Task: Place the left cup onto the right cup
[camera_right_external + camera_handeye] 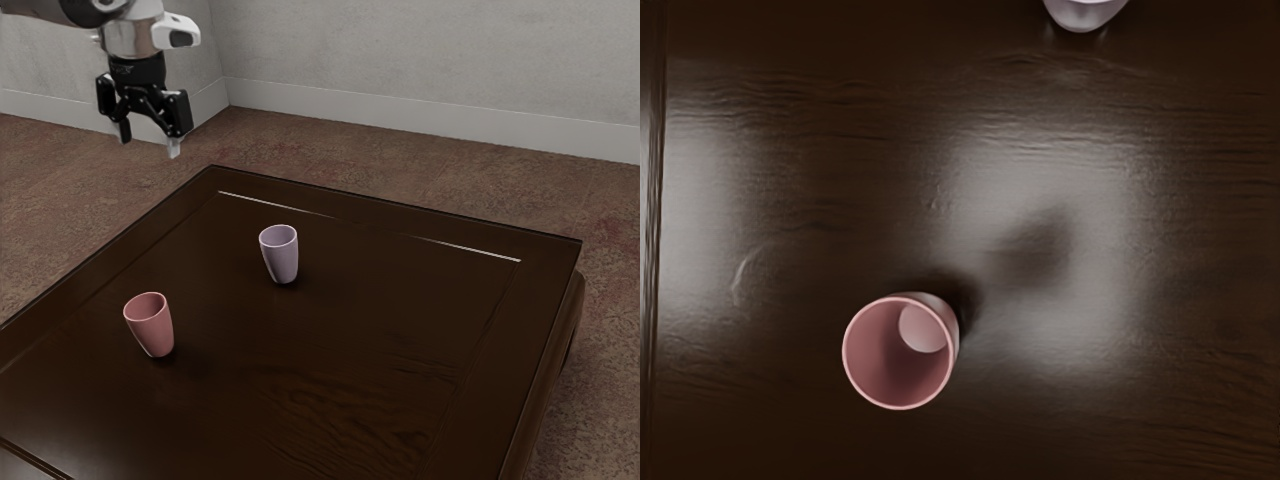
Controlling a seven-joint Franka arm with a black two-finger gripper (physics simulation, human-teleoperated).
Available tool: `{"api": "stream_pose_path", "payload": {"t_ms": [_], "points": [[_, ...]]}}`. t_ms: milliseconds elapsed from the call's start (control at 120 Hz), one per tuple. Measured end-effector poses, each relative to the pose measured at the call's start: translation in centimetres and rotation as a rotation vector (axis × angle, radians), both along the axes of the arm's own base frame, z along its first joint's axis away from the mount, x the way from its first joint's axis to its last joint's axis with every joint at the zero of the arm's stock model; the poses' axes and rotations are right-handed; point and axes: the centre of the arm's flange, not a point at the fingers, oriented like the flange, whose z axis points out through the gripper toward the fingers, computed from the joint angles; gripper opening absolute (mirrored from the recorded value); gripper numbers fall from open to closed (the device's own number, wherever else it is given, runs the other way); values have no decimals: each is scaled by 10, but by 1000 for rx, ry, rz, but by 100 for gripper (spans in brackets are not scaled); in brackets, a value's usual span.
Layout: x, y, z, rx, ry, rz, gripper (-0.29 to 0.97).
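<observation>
while gripper (148, 140) hangs spread, pink cup (900, 351) stands empty, lilac cup (279, 252) apart.

Dark table (400, 330), perhaps carpeted floor (60, 180), pale wall (420, 50)

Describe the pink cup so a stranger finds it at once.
On the dark wooden table stand two upright cups, apart. The pink cup is toward the exterior view's left, nearer the camera; the lilac cup farther back is paler.

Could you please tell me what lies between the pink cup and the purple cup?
Nothing does: in the exterior view the stretch of table between the pink cup and the purple cup is bare wood, and the wrist view agrees.
</observation>
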Motion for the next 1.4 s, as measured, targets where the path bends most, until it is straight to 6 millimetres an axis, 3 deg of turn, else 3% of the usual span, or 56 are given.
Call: {"api": "stream_pose_path", "payload": {"t_ms": [133,325,375,492,567,683,808,958,1400], "points": [[-4,-18,-8,2,17,-26,68],[-41,-40,-78,0,98,-55,68],[-44,-31,-96,-4,105,-41,68],[-51,13,-153,-16,129,34,68],[-52,31,-181,-19,118,56,68],[-52,33,-217,-23,89,41,68],[-37,28,-251,-28,56,2,68],[-40,32,-268,-32,11,-17,68],[-59,63,-280,-37,-40,33,68]]}}
